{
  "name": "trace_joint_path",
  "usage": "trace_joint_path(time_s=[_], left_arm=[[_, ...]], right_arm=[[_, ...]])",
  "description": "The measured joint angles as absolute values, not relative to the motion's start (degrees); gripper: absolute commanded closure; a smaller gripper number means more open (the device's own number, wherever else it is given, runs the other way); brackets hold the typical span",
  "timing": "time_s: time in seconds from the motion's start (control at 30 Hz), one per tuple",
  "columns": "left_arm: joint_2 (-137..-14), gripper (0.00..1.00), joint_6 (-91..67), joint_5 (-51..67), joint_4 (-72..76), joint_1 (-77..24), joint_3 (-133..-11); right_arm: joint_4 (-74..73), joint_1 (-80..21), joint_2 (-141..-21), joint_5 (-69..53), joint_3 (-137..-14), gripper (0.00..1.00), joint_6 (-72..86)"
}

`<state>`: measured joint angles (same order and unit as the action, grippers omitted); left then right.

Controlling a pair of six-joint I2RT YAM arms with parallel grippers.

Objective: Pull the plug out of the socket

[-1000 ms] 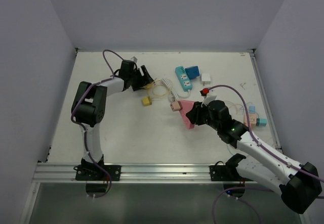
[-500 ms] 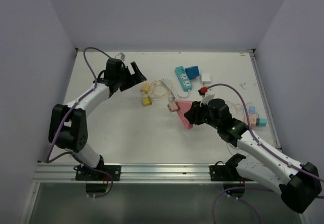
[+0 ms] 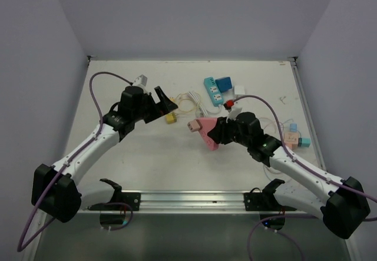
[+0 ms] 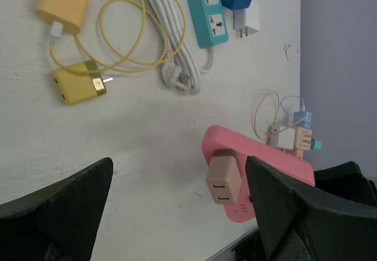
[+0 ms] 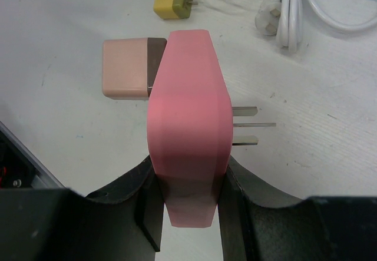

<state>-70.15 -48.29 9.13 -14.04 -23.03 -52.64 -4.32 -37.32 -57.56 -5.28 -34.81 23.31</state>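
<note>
Your right end effector pinches the pink socket adapter, with the beige plug seated in its side. Your left end effector gapes wide, short of the plug. A skewed grab there could twist the adapter out of the right's pinch.

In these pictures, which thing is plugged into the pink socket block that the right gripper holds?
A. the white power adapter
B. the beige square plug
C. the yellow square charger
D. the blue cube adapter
B: the beige square plug sits pushed into the face of the pink socket block, which the right gripper clamps, while the yellow square charger lies apart from it.
</note>
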Motion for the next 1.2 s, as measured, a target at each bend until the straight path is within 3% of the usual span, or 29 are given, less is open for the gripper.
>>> trace_joint_path(time_s=[0.43, 0.83, 1.03, 1.2], left_arm=[[-69.04, 0.09, -60.58, 3.60, -8.64, -35.07, -46.76], [-72.60, 0.33, -65.10, 0.12, -4.82, -40.32, -46.02], [-72.79, 0.59, -66.46, -1.26, -3.92, -41.34, -45.56], [-72.82, 0.98, -68.12, -2.85, -3.16, -41.67, -45.12]], right_arm=[[-0.71, -39.24, -59.99, -6.02, -35.16, 1.00, 24.64], [1.34, -40.12, -60.88, -6.02, -35.18, 1.00, 27.35], [2.20, -40.12, -61.23, -5.96, -35.18, 1.00, 29.08], [2.17, -40.14, -61.73, -5.32, -35.18, 1.00, 30.63]])
